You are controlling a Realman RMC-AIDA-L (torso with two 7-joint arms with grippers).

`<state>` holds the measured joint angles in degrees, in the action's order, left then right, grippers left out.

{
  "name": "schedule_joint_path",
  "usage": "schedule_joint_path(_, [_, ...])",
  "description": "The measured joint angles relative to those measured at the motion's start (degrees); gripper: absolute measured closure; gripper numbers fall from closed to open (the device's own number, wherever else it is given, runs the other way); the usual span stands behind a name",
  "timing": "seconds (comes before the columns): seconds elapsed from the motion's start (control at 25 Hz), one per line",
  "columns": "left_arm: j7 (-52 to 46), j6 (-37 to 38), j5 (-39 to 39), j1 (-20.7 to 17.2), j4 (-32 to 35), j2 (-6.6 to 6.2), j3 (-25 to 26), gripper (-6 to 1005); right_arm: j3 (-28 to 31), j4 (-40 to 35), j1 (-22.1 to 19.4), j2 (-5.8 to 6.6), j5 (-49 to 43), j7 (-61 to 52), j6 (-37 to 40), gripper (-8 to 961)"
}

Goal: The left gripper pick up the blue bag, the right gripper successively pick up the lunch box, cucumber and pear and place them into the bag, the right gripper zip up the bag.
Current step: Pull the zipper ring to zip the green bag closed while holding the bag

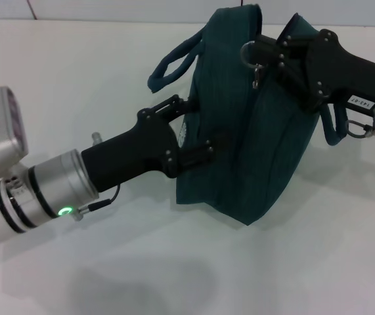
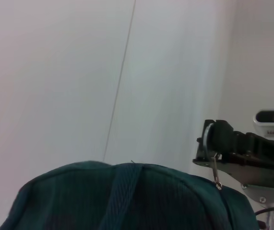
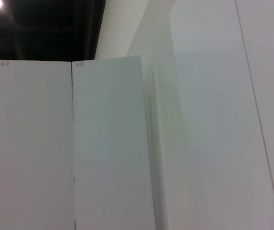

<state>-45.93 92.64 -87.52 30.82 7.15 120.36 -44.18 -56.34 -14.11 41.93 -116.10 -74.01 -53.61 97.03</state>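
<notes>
Blue bag (image 1: pixel 259 151): held above the white worktop (image 1: pixel 75 85), tilted, looks zipped.
Left hand (image 1: pixel 197 128): open at the bag's side.
Right hand (image 1: pixel 266 52): fingers pinch the ring zipper pull (image 1: pixel 249 54) at the top (seen also from the left wrist).
Risk: a hard tug could wrench the bag loose, or the pull may slip.

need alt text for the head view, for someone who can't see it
A blue bag is held above a white table between two black robot tools. The left gripper is open at its side, and the right gripper holds the ring zipper pull at the top.
</notes>
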Motion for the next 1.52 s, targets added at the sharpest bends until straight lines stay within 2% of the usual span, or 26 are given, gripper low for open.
schedule_joint_path(0.36, [1.2, 0.1, -0.6, 1.2, -0.4, -0.13, -0.1, 299, 0.2, 0.3, -0.3, -0.09, 0.1, 0.0, 0.0, 866])
schedule_joint_path(0.44, [1.2, 0.2, -0.6, 1.2, -0.4, -0.18, -0.2, 519, 0.2, 0.3, -0.4, -0.09, 0.1, 0.0, 0.0, 865])
schedule_joint_path(0.64, [1.2, 0.4, -0.7, 1.3, -0.1, -0.28, -2.0, 706, 0.1, 0.5, -0.7, -0.09, 0.1, 0.0, 0.1, 863])
schedule_joint_path(0.88, [1.1, 0.5, -0.7, 1.5, 0.0, -0.34, -3.6, 748, 0.1, 0.7, -1.3, -0.09, 1.3, -0.2, 0.6, 860])
schedule_joint_path(1.32, [0.9, 4.2, -0.8, 0.9, 3.7, -0.72, -13.4, 851, 0.5, 0.1, -3.6, 0.35, 4.5, -4.4, -0.8, 856])
schedule_joint_path(1.52, [0.8, 5.4, -2.2, 1.0, 3.8, -0.89, -14.4, 894, 0.5, 0.1, -3.7, 0.40, 4.6, -5.3, -1.5, 853])
